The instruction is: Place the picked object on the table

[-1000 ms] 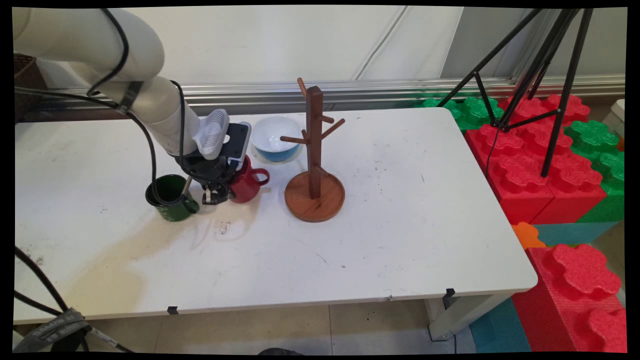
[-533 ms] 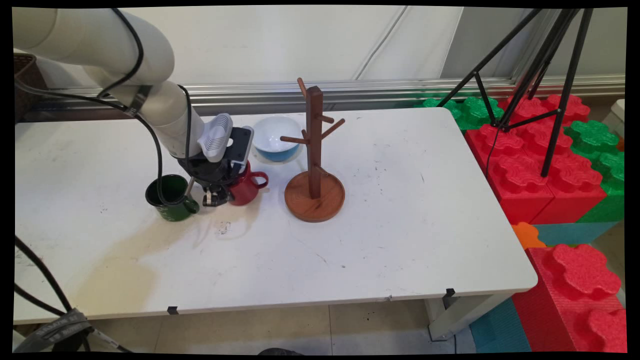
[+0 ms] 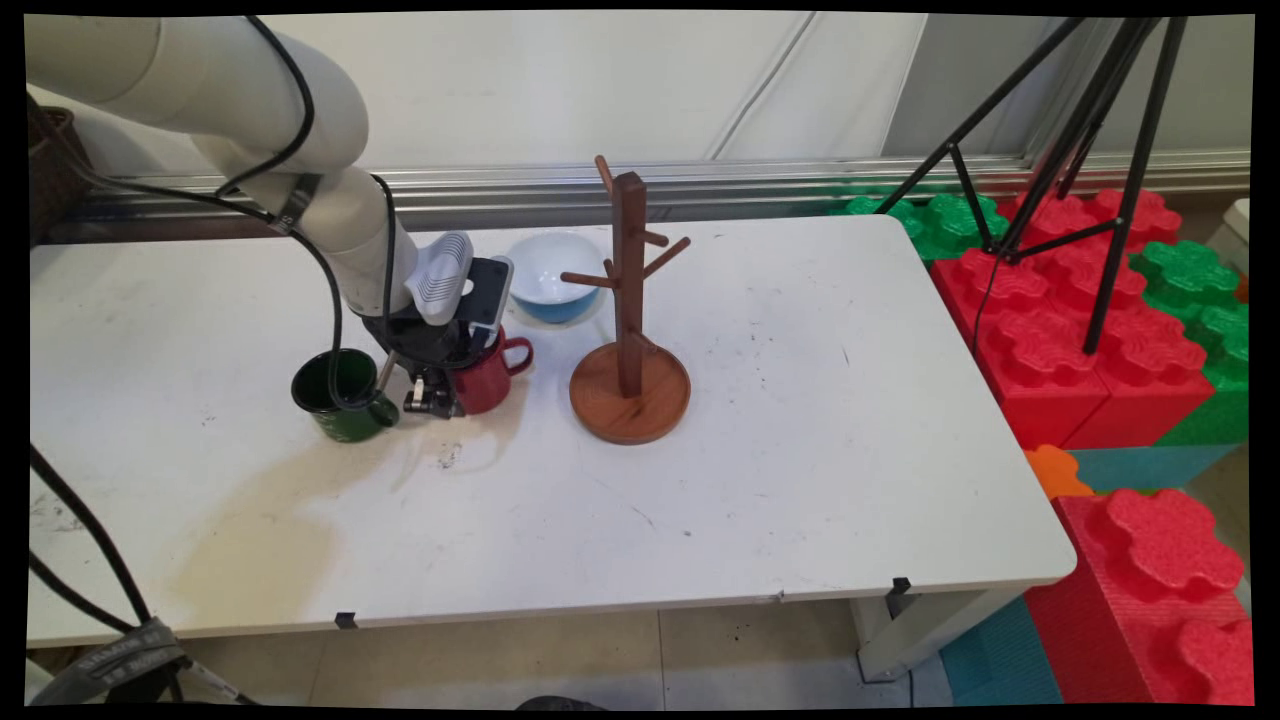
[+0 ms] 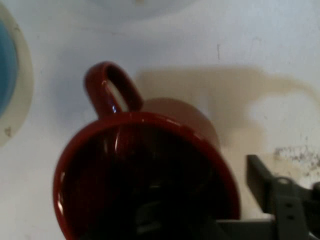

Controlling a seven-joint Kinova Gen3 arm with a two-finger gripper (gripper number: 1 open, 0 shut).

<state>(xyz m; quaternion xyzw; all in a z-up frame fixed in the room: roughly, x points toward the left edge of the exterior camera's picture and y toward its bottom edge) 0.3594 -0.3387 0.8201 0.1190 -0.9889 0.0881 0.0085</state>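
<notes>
A red mug [image 3: 490, 378] stands upright on the white table [image 3: 780, 450], its handle turned towards the wooden mug tree [image 3: 629, 300]. My gripper [image 3: 447, 392] is down over the mug's left side and stands open, straddling the wall. In the hand view the red mug [image 4: 145, 175] fills the frame with its dark inside facing me. One finger is lost in that dark; the other finger [image 4: 262, 177] is outside the rim, a thin strip of table between it and the mug. A dark green mug [image 3: 340, 395] stands just left of the gripper.
A white bowl with a blue outside [image 3: 553, 280] sits behind the red mug, its edge [image 4: 7, 75] showing in the hand view. The mug tree's round base lies right of the mug. Red and green foam blocks [image 3: 1060, 330] and a black tripod [image 3: 1090, 150] stand past the table's right edge.
The wrist has swung a little to the right over the red mug. The mug has shifted slightly left, towards the gripper. The green mug, bowl and mug tree have not moved.
</notes>
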